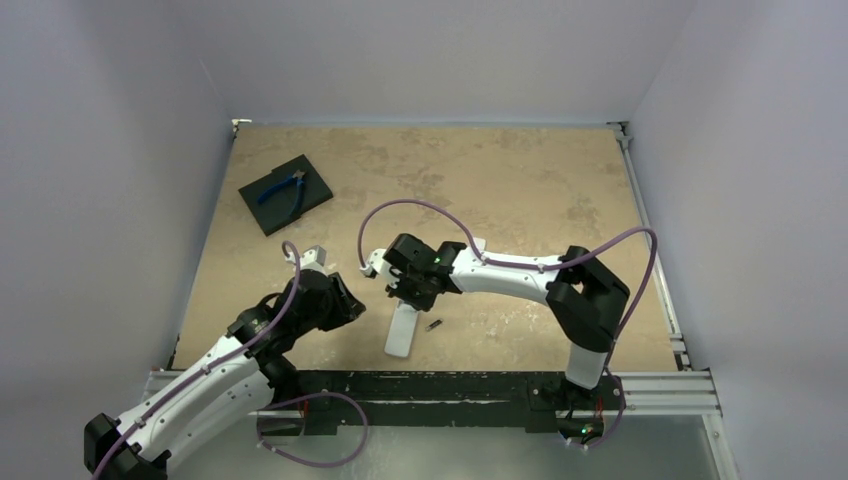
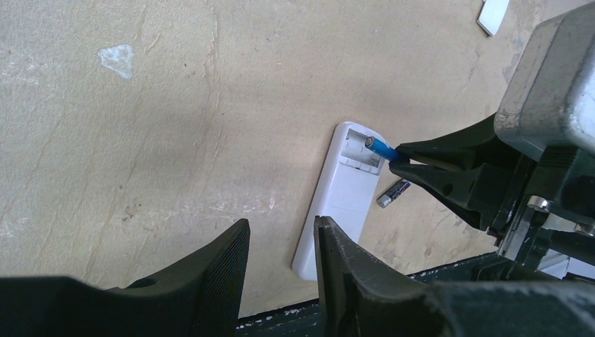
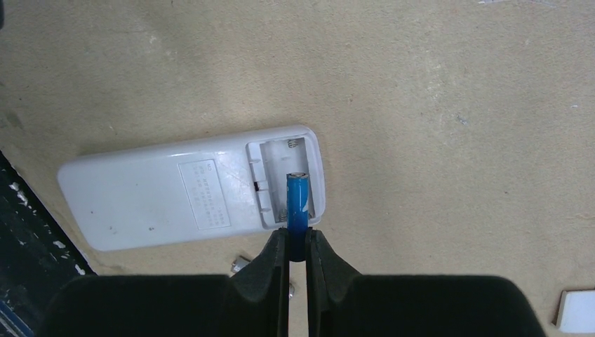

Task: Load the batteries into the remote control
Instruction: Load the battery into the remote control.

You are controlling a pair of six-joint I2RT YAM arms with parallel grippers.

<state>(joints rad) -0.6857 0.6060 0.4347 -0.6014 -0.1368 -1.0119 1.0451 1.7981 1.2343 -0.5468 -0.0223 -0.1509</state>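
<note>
Though mottled, tabletop (image 1: 500, 180) under remote (image 1: 402, 330) (lilac walls (image 1: 110, 150))

Right tool (image 2: 395, 156) with blue battery (image 2: 379, 146) blocks remote's (image 2: 344, 210) bay; dark battery (image 2: 393, 193) alongside.

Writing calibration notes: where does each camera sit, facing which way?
Top external: above and behind the bases, looking down on the table; left arm and right arm show.
Left wrist: on the left arm, facing the remote control across the table; own open left pincer below, right pincer at right.
Right wrist: on the right arm, looking down into the remote's open bay; own pincer shut on the blue battery.
Shared: both wrist views show that battery over the bay.
</note>
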